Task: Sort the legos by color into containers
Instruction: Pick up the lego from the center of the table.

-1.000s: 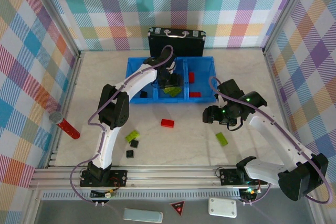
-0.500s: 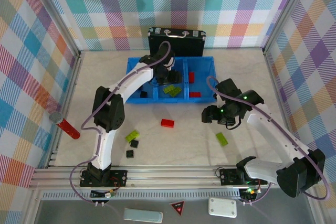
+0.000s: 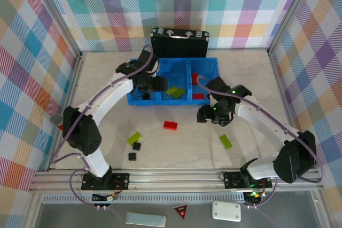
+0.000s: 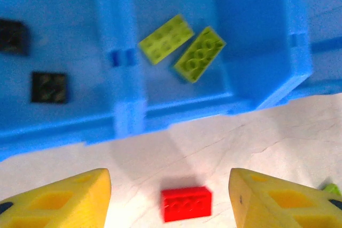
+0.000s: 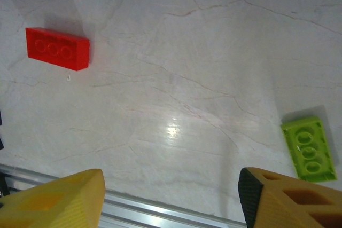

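- Well in front of the bright-blue plastic tray [image 3: 173, 101], off its left end, a lime-green flat brick [image 3: 134, 138] lay on the worktop [image 3: 107, 116].
- The left gripper [image 3: 157, 84] hung over the tray's left half, fingers apart and empty.
- A red rectangular brick [image 3: 171, 125] lay just in front of the tray.
- The right gripper [image 3: 206, 115] hovered before the tray's right end, fingers apart and empty.

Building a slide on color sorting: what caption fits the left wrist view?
Open left gripper framing a loose red brick, blue tray beyond holding two lime-green bricks and two black ones.
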